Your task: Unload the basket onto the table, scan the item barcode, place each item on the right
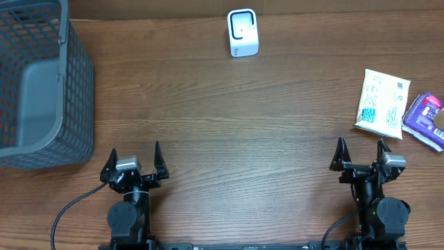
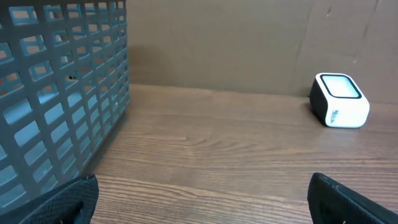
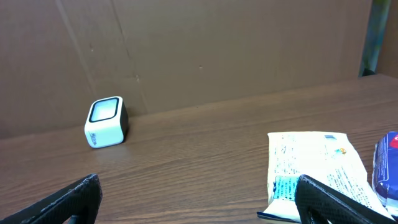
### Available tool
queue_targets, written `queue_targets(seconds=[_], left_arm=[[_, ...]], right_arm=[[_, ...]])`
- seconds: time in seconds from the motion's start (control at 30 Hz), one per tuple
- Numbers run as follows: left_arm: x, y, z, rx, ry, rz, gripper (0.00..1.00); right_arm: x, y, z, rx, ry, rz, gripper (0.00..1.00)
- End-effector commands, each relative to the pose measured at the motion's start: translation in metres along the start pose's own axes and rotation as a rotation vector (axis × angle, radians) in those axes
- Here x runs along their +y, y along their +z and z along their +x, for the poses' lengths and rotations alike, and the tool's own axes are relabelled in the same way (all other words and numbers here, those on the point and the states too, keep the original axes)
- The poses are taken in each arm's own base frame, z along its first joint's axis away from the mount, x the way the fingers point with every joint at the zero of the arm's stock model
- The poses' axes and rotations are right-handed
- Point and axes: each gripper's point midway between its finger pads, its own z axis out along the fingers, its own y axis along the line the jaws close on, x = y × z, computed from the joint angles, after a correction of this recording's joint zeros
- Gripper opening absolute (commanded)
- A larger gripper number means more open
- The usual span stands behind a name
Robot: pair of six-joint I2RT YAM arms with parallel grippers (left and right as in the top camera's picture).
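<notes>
Scanner [image 1: 243, 32]: small white block with a dark-framed window on top, upright at the far edge of the table [image 1: 229, 125]. It touches nothing.

White packet [image 1: 381, 103]: flat, printed side up, well to the scanner's right and on its robot side (teal label patch shows, barcode too small to make out). Purple packet [image 1: 427, 119]: flat, farther out from the scanner than the white one, right beside its outer edge; cannot tell whether they touch or overlap.

Grey mesh basket [image 1: 41, 90]: upright, well to the scanner's left, partly cut off by the frame.

Left gripper [image 1: 135, 148]: well back from the scanner on the robot side, left of it. Fingers are spread fully apart with nothing between them, and only bare wood lies ahead.

Right gripper [image 1: 360, 142]: well back from the scanner, right of it. Fingers are spread fully apart and it is empty. The white packet lies near, scanner-ward of the fingertips and a bit outward, not touched.

Left wrist view: basket wall fills the left, scanner far off at the right. Right wrist view: scanner far off at the left, white packet close at lower right, purple packet clipped by the frame edge.
</notes>
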Motion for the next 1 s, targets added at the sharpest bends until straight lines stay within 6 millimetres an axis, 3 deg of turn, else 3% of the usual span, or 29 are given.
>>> queue_targets(seconds=[0.0,0.97], left_arm=[[0.001,0.0,0.001,-0.002,0.016,-0.008,1.0],[0.001,0.0,0.001,-0.002,0.016,-0.008,1.0]], right_arm=[[-0.002,0.0,0.002,-0.002,0.002,0.008,1.0],[0.01,0.0,0.004,0.006,0.0,-0.044,1.0]])
